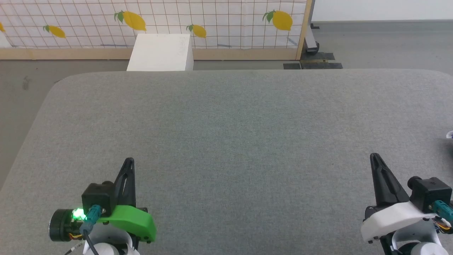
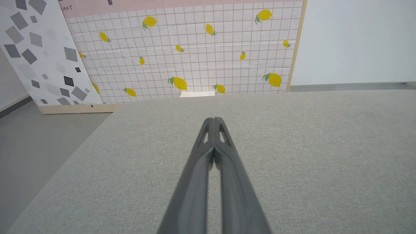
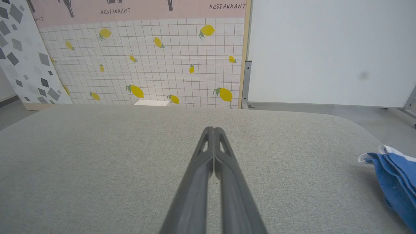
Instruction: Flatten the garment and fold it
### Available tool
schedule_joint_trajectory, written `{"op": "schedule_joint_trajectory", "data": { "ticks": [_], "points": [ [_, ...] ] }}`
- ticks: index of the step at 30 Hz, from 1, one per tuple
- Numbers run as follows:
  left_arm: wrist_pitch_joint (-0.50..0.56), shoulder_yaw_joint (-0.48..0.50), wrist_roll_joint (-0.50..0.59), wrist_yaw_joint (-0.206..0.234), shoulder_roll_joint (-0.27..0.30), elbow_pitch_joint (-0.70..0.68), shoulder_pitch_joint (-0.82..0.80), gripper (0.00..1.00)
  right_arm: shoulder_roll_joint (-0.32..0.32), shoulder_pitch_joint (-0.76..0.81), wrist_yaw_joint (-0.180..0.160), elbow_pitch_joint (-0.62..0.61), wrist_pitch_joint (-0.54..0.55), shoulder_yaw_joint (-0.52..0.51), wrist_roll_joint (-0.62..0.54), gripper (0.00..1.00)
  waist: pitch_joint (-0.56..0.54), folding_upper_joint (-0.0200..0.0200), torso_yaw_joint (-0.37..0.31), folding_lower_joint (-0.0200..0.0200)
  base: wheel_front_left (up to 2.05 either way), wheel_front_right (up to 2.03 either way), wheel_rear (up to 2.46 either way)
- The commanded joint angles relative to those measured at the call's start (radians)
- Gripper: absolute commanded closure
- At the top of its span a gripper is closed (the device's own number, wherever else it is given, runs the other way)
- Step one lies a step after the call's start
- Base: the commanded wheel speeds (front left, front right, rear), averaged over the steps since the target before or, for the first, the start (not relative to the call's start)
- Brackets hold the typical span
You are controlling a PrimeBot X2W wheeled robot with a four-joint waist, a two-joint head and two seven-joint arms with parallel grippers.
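The bright blue shorts (image 3: pixel 395 178) lie bunched at the right edge of the right wrist view, a white hem band showing on top. A small white sliver of the shorts (image 1: pixel 449 134) peeks in at the right edge of the head view. My right gripper (image 1: pixel 374 156) hovers well above the table at the lower right, shut and empty, with the shorts off to its right and apart from it. The same right gripper (image 3: pixel 213 129) shows both fingers pressed together. My left gripper (image 1: pixel 129 161) sits at the lower left, shut on nothing; the left gripper (image 2: pixel 214 119) points across bare cloth.
A wide grey fabric-covered table (image 1: pixel 226 141) with rounded far corners spreads before me. Beyond its far edge stands a white box (image 1: pixel 161 52) against a lemon-print tiled panel (image 1: pixel 212 21). Grey floor (image 1: pixel 382 42) lies past the panel at the right.
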Motion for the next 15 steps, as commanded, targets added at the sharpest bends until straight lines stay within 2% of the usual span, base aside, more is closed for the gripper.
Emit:
{"op": "schedule_joint_trajectory", "data": {
  "ticks": [1, 15],
  "points": [
    [0.005, 0.016, 0.018, -0.01, -0.014, 0.001, 0.018, 1.0, 0.002, -0.012, 0.0, 0.004, 0.003, 0.005, -0.01, 1.0, 0.0, 0.0, 0.001, 0.0, 0.0, 0.0, 0.0],
    [0.028, 0.077, 0.081, -0.058, -0.068, 0.003, 0.025, 1.0, 0.003, -0.016, -0.001, 0.01, 0.005, 0.017, -0.021, 1.0, 0.0, 0.0, 0.007, 0.0, 0.0, 0.0, 0.0]
  ]
}}
